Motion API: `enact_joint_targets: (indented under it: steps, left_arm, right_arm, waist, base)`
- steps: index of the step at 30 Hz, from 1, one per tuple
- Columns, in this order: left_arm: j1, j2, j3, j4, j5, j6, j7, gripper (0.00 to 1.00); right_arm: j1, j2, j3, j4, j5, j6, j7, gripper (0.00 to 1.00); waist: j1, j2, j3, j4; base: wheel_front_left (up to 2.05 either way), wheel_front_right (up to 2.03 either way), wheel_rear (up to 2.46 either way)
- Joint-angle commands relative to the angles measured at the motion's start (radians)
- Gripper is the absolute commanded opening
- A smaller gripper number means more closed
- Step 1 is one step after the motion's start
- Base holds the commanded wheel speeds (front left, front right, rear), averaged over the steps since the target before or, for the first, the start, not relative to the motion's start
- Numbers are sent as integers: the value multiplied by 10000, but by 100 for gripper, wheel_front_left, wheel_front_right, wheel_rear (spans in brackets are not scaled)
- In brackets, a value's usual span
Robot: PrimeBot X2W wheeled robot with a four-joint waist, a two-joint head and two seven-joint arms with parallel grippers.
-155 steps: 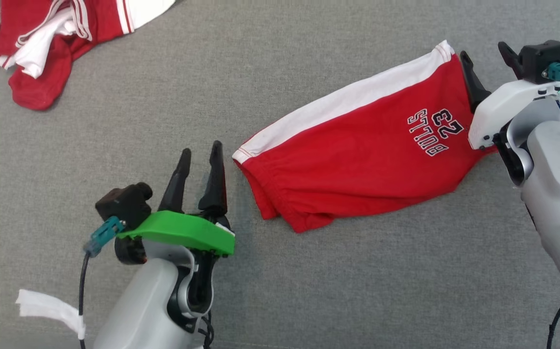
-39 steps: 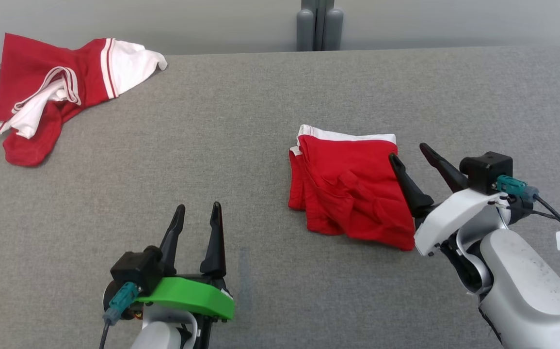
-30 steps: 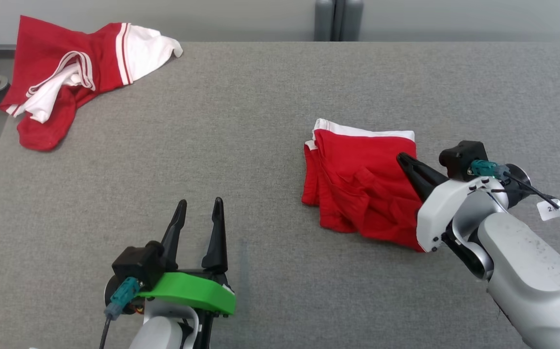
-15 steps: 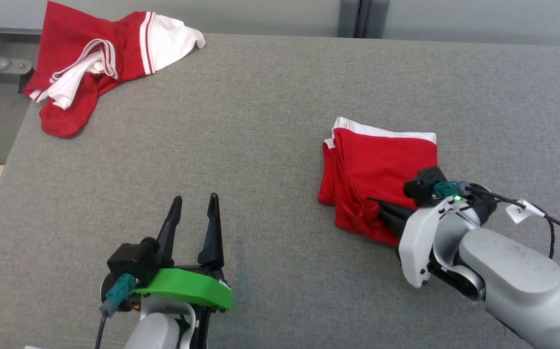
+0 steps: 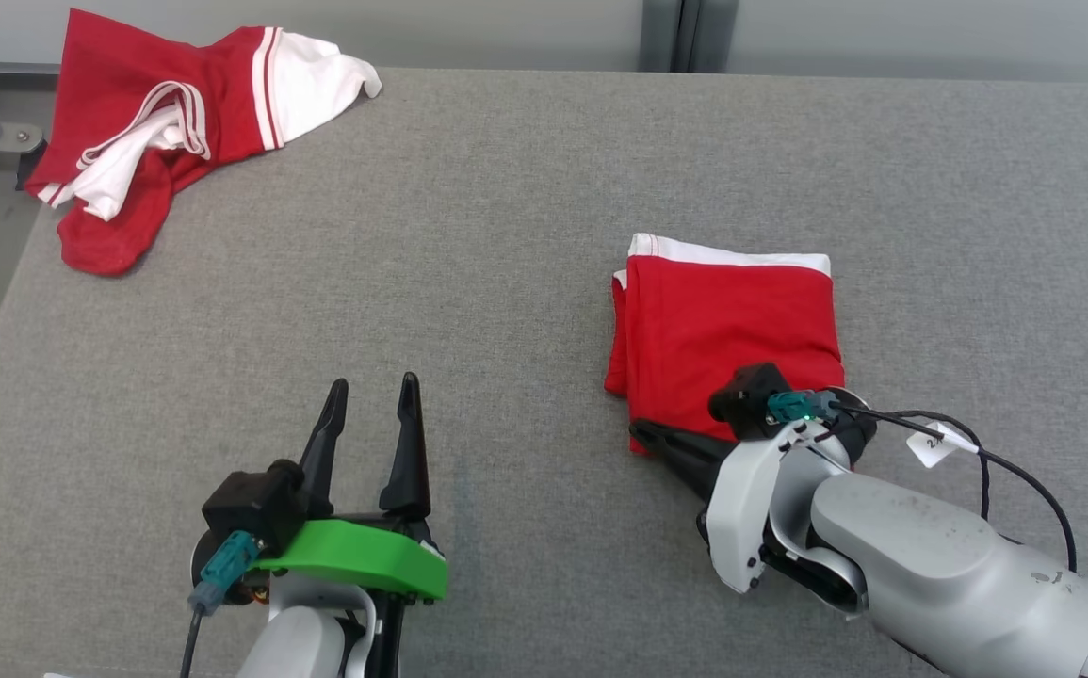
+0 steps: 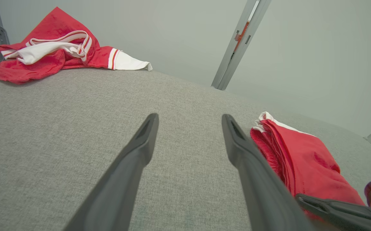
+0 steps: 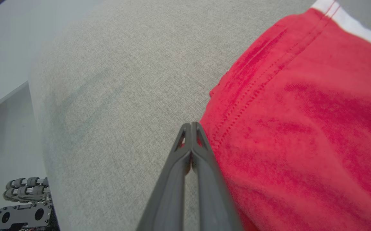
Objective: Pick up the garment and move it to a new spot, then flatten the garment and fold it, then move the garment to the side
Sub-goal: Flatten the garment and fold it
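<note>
right jaws tight beside garment point(image 5: 727, 325), white band point(image 5: 727, 255) farthest

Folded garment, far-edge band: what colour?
White band on the red garment; clearest in head view.

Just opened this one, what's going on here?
A two-armed robot is working on a folded red garment with a white band lying on a grey fabric-covered table. Its right tool is shut and low at the garment's near left corner; whether it pinches cloth is unclear. The left tool is open over bare table. A crumpled red and white garment lies at the far left corner. The fold looks done; moving it aside is not yet done.
</note>
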Motion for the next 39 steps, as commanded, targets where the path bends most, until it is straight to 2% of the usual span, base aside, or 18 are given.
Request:
enact_joint_targets:
  steps: [1, 6, 7, 8, 9, 10, 11, 16, 20, 24, 30, 39]
  left_arm:
    - [-76, 21, 43, 8, 9, 40, -4, 100]
    - [10, 21, 153, -45, -5, -186, -4, 100]
    - [9, 21, 190, -41, 29, -219, -4, 100]
    - [4, 21, 211, -34, 57, -260, -4, 100]
    - [-18, 21, 245, -33, 99, -275, -4, 100]
    - [-32, 21, 287, -19, 127, -279, -4, 100]
    - [-57, 21, 320, 9, 162, -293, -4, 100]
    - [-18, 21, 417, 343, 296, -350, -4, 100]
    - [223, 23, 546, 591, 391, -401, -4, 100]
    - [542, 23, 725, 688, 496, -487, -4, 100]
    - [1014, 24, 1078, 574, 747, -454, -4, 100]
    - [1471, 24, 1293, 369, 892, -491, -4, 100]
  right_arm:
    - [-129, 51, 39, 98, 71, -14, -249, 0]
    - [-210, 159, -341, 296, 274, -14, -1038, 2]
    - [-158, 148, -550, 352, 253, -14, -1110, 24]
    - [-93, 141, -749, 392, 191, -14, -1139, 32]
    - [7, 142, -1141, 443, 143, -14, -1179, 49]
    - [56, 162, -1640, 361, 46, -14, -1180, 71]
    - [217, 181, -2311, 227, -148, -14, -1177, 100]
    - [1633, 376, -5462, -381, -1492, -13, -1177, 100]
    - [3028, 720, -7612, -946, -2672, -14, -1180, 100]
    - [4330, 1213, -9315, -1703, -3721, -13, -1179, 100]
    - [5820, 1967, -10863, -2636, -4930, -13, -1180, 100]
    - [6604, 2620, -11500, -2985, -5849, -13, -1181, 100]
  waist:
    - [0, 0, -77, -65]
    - [0, 0, -344, -342]
    - [0, 0, -412, -416]
    - [0, 0, -470, -481]
    - [0, 0, -540, -560]
    - [0, 0, -598, -635]
    - [0, 0, -660, -723]
    - [0, 0, -1047, -1076]
    - [0, 0, -1318, -1290]
    - [0, 0, -1580, -1430]
    - [0, 0, -1730, -1578]
    - [0, 0, -1818, -1606]
  base:
    - [0, 0, 0]
    - [0, 0, 0]
    - [0, 0, 0]
    - [0, 0, 0]
    - [0, 0, 0]
    - [0, 0, 0]
    - [0, 0, 0]
    - [0, 0, 0]
    - [0, 0, 0]
    - [0, 0, 0]
    - [0, 0, 0]
    - [0, 0, 0]
